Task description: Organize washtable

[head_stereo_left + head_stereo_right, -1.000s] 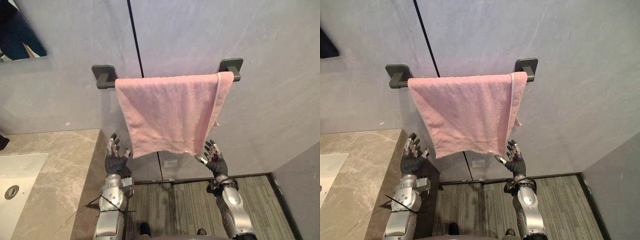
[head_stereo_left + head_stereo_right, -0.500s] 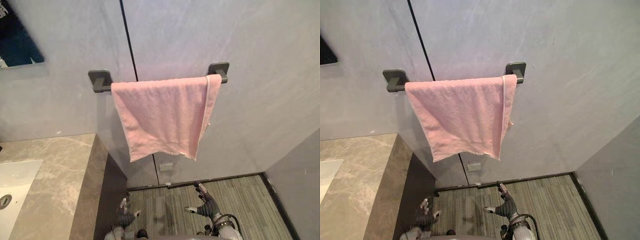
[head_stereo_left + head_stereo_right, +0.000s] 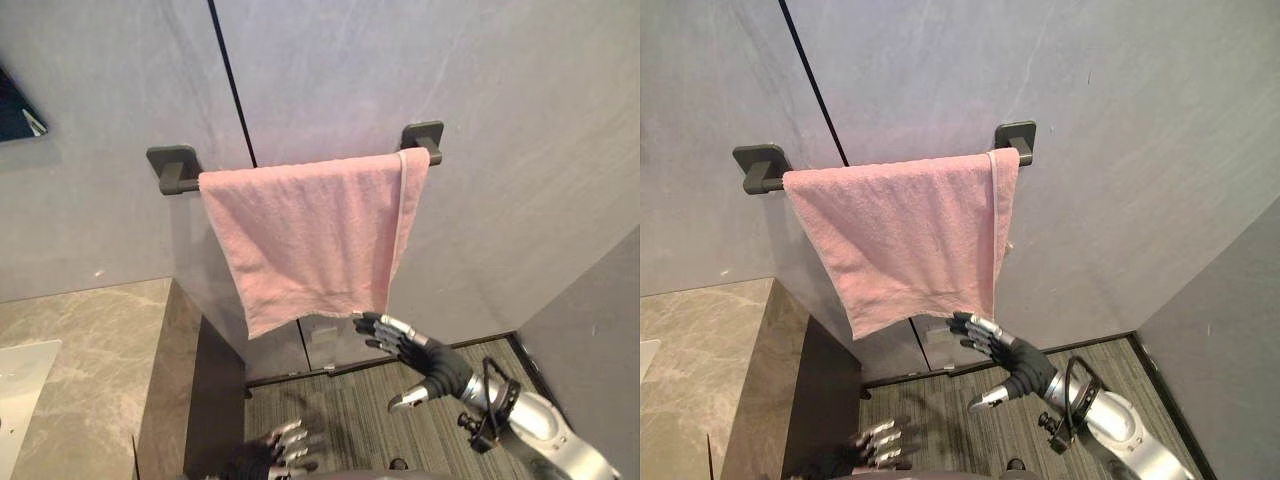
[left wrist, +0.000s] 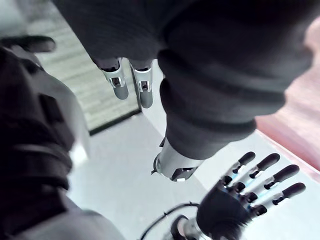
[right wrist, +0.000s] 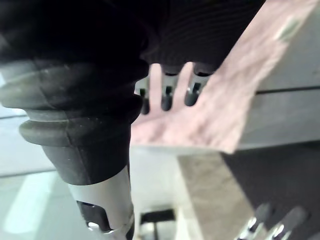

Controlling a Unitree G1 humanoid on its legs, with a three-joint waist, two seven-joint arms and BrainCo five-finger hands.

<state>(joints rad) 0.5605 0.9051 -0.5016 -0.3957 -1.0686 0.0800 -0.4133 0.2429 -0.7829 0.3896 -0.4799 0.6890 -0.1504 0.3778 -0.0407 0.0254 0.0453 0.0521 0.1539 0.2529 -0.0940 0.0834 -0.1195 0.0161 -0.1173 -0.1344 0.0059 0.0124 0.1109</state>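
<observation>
A pink towel (image 3: pixel 310 235) hangs folded over a dark towel bar (image 3: pixel 175 170) on the grey wall, its lower edge slanting down to the left. My right hand (image 3: pixel 425 360) is open just below the towel's lower right corner, fingers stretched towards it without touching. In the right wrist view the fingers (image 5: pixel 167 97) are straight in front of the towel (image 5: pixel 220 105). My left hand (image 3: pixel 272 452) is low over the floor, open and holding nothing; the left wrist view shows its fingers (image 4: pixel 131 85) relaxed.
A marble washtable top (image 3: pixel 90 340) with a white sink corner (image 3: pixel 20 375) lies at the left, its dark side panel (image 3: pixel 215 400) facing the striped floor (image 3: pixel 345 415). A grey side wall (image 3: pixel 600 320) closes the right. A mirror corner (image 3: pixel 15 110) sits upper left.
A second ago both hands were up at the towel's lower edge, then dropped. The right hand has since risen to the towel's lower right corner while the left stays low. The camera has shifted.
</observation>
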